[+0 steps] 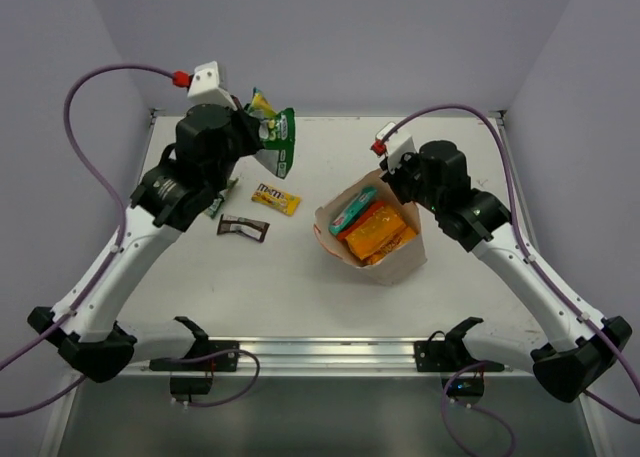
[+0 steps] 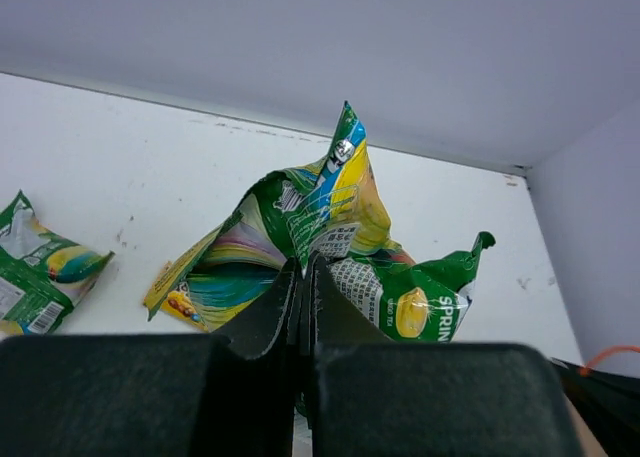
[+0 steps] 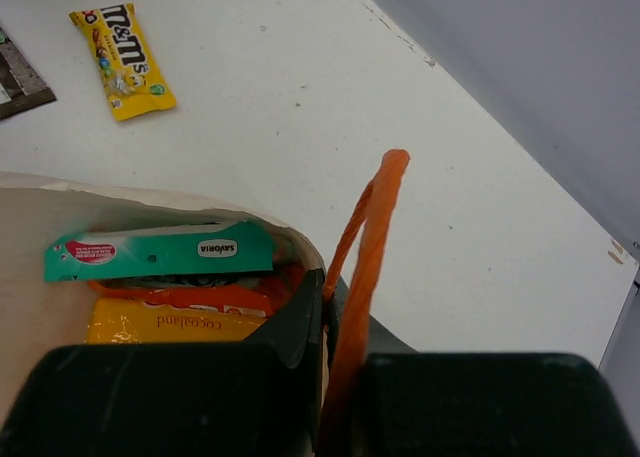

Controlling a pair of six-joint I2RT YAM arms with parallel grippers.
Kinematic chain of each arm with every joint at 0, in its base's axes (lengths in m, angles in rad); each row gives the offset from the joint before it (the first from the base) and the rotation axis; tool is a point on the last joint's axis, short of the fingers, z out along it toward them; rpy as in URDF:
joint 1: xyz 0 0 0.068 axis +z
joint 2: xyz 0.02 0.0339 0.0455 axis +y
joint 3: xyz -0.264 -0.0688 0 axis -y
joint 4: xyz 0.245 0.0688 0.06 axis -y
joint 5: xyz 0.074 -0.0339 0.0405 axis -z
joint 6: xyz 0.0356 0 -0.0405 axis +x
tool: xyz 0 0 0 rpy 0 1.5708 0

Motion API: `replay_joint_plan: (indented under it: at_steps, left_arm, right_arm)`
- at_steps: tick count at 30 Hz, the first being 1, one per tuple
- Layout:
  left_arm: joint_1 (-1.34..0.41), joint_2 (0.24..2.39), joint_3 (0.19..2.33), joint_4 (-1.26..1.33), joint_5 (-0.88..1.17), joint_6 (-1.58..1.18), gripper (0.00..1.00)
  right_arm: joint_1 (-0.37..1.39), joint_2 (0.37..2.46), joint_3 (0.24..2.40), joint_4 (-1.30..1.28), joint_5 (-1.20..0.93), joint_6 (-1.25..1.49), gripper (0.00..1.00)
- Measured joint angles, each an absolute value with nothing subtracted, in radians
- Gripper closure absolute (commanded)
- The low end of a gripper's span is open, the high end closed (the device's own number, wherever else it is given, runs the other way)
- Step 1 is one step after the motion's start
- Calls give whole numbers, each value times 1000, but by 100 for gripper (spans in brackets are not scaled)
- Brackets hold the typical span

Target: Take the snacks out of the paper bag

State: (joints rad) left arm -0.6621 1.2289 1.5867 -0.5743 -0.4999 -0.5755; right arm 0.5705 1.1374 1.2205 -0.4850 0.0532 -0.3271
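Note:
The beige paper bag [image 1: 390,262] stands open at centre right. Inside it I see a teal pouch [image 1: 353,212] and orange bags [image 1: 377,232]. My right gripper [image 1: 388,182] is shut on the bag's far rim. In the right wrist view, the right gripper [image 3: 330,287] pinches the rim beside the orange handle [image 3: 370,227], next to the teal pouch [image 3: 160,250]. My left gripper [image 1: 262,139] is raised at the back left, shut on a green-white pouch [image 2: 415,297]. Its crumpled yellow-green part is bunched at the left gripper [image 2: 303,267].
A yellow M&M's bar [image 1: 276,199] and a dark brown bar [image 1: 243,228] lie on the table left of the bag. Another green-white pouch [image 2: 35,272] lies under my left arm. The table's back wall is close behind the left gripper.

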Motion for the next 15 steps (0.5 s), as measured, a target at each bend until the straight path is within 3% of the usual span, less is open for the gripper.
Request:
replay_joint_plan:
  at_steps: [3, 4, 6, 7, 9, 10, 12, 15]
  left_arm:
    - [-575, 1334, 1572, -514, -418, -517, 100]
    - [-550, 1393, 1572, -481, -392, -502, 94]
    - [-513, 1524, 1568, -417, -343, -479, 77]
    - [-498, 1573, 1565, -403, -327, -471, 62]
    - [-467, 1676, 1560, -386, -289, -461, 48]
    - [-453, 1710, 1559, -386, -270, -464, 34]
    - [-433, 1734, 1544, -383, -231, -474, 28]
    - [-431, 1673, 1502, -364, -178, -485, 27]
  right_arm:
    - [570, 1137, 1221, -485, 54, -327, 100]
    - [570, 1137, 1221, -485, 54, -327, 100]
    - [570, 1137, 1221, -485, 54, -327, 100]
    - [570, 1137, 1221, -486, 54, -327, 100]
    - [570, 1137, 1221, -486, 50, -326, 100]
    - [570, 1137, 1221, -486, 49, -326, 100]
    - [570, 1137, 1221, -487, 41, -327, 100]
    - [570, 1138, 1222, -490, 34, -327, 100]
